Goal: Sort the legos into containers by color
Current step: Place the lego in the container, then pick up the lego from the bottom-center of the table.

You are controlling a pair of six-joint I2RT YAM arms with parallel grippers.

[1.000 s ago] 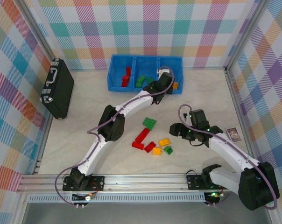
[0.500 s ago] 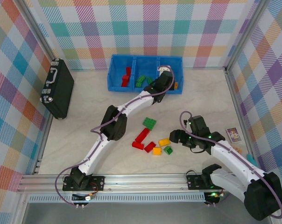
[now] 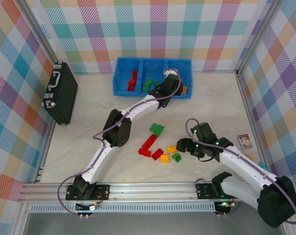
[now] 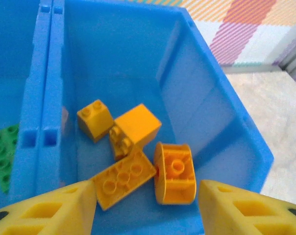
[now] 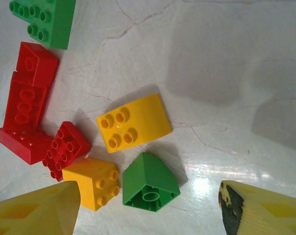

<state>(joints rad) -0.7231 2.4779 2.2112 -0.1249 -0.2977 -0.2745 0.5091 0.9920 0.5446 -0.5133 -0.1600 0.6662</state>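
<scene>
Left gripper [image 4: 145, 198] hovering with fingers spread, empty, above right compartment [image 4: 207, 112] of bright blue plastic bin [image 3: 122, 68]. Four yellow-orange studded bricks [image 4: 135, 128] lying inside.

Right gripper [image 5: 148, 210] hanging spread, empty, over pale table [image 5: 226, 58]. Green sloped brick [image 5: 150, 182] lying near gap between fingers. Loose yellow-orange bricks [image 5: 134, 122] and red bricks [image 5: 25, 105] clustering beside it.

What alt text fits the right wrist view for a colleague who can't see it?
The open right claw hangs over loose legos on a pale table, a green brick showing its hollow underside nearest its yellow fingers. Beyond lie a sloped yellow brick, a small yellow cube, several red bricks and a flat green brick.
</scene>
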